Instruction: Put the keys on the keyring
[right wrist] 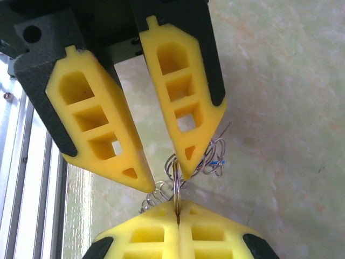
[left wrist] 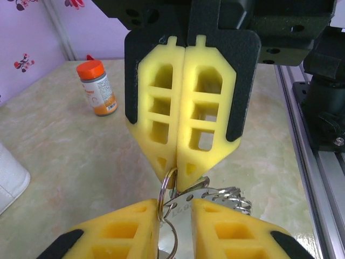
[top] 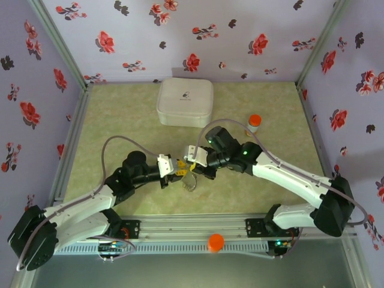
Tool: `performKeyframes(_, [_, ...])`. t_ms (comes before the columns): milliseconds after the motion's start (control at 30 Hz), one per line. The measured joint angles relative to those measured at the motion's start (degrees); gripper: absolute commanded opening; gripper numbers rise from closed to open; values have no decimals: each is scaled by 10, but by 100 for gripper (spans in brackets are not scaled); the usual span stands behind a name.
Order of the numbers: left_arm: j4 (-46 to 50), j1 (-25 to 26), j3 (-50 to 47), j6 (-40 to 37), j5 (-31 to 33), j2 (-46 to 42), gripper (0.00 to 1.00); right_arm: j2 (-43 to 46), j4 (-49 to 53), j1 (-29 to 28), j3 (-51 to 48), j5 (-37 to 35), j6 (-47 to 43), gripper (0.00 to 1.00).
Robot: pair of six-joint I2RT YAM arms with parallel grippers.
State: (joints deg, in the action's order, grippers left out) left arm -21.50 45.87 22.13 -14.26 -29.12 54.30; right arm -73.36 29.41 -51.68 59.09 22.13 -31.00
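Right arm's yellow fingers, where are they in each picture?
Top view: the right gripper is near the centre of the picture.
Left wrist view: it hangs down from the top, in the middle, shut on the keyring.
Right wrist view: bottom edge, middle.
Shared landmark: the keyring pinched at its tips.

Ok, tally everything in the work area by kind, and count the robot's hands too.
White case: 1
Orange-capped bottle: 1
Key bunch: 1
Orange round piece on front rail: 1
Hands: 2, left hand and right hand
Total: 6
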Motion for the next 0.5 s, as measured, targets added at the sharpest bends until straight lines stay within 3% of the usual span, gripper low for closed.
performKeyframes(267, [47,0,22,-17,2,-2,14,-23,55,-25,44,-38,-22,0])
performKeyframes(433, [57,0,26,-26,0,-2,0,-25,66,-31,52,-54,-25,0])
performKeyframes(500, [57,0,26,-27,-1,-2,0,-25,66,-31,52,-56,-25,5])
